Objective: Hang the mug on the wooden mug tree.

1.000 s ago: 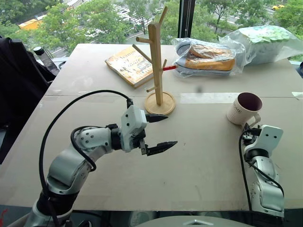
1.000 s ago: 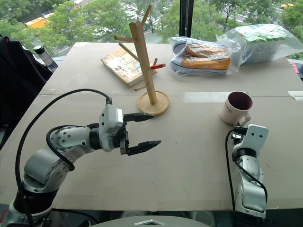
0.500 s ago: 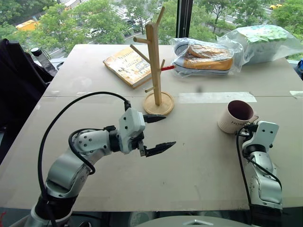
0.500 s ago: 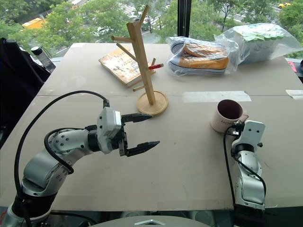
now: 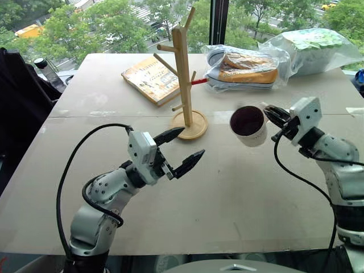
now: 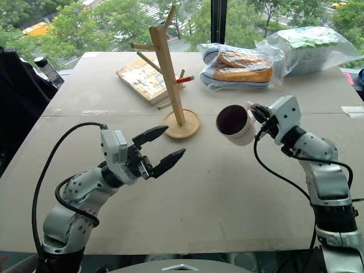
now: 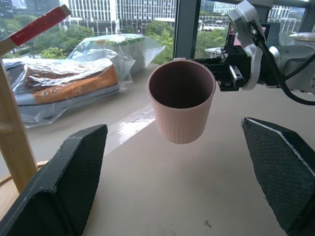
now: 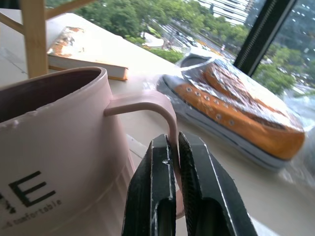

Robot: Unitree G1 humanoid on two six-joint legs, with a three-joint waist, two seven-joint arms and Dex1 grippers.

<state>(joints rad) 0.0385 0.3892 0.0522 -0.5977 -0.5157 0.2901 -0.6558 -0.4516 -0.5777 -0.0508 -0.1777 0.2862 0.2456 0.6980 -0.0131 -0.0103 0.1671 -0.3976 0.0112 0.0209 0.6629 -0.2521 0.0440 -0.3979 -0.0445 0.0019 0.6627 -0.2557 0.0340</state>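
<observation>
Clamped on the loop handle of the mug [image 5: 248, 125], the right claw [image 5: 272, 116] is seen above the counter [image 5: 239, 187], its two black fingers [image 8: 156, 187] pressed together with the thin handle pinched between them. The mug is held clear of the counter surface, tipped so that its dark maroon inside is turned toward the left claw [image 5: 180, 151] and the camera; grey lettering is visible on its cream side in the right wrist view. The wooden mug tree [image 5: 185, 79] is stood upright on its round base just to the left of the raised mug, apart from it, with a red-tipped peg pointed toward the right. The left claw is held open, its fingers spread wide and aimed toward the mug, with nothing between them. Behind the mug tree a book [image 5: 153, 78] is laid flat on the counter. Farther back, an orange shoe in a clear plastic bag [image 5: 247, 68] and a second bag [image 5: 315, 48] are rested by the window.
</observation>
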